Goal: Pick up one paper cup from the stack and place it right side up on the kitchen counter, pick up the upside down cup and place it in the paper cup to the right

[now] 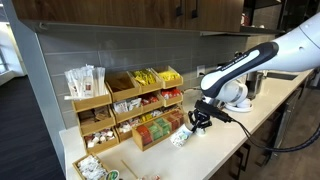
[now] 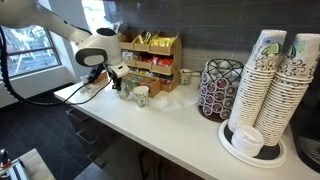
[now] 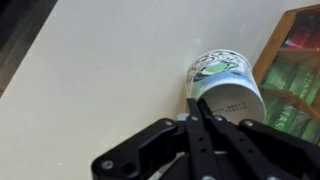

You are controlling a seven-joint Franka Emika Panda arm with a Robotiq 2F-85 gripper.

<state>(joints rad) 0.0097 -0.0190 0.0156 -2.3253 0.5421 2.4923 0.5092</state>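
- gripper (image 3: 198, 104) looks closed in the wrist view, fingers pressed together, just the cup's thin wall between them
- its tips hold the edge of the green-printed paper cup (image 3: 222, 72)
- cup is held tilted above the surface (image 3: 100, 70), just beside the wooden rack (image 1: 148, 112)
- cup stack (image 2: 275, 70) stands well apart

- Gripper (image 3: 197, 103): matte black fingers and linkages; arm (image 1: 255, 58) behind it was glossy white.
- Paper cup (image 3: 225, 85), held in the fingertips: white, with a green leafy print round the wall and a plain white base.
- Counter (image 3: 90, 70) under the gripper: pale off-white, no pattern.
- Wooden rack (image 3: 300, 20) beyond the cup: warm brown, with green packets (image 3: 290, 80) inside.
- Cup stacks (image 2: 265, 75), well apart from the gripper: white with a grey-green print.
- Wall (image 1: 60, 50) behind the rack: plain grey.
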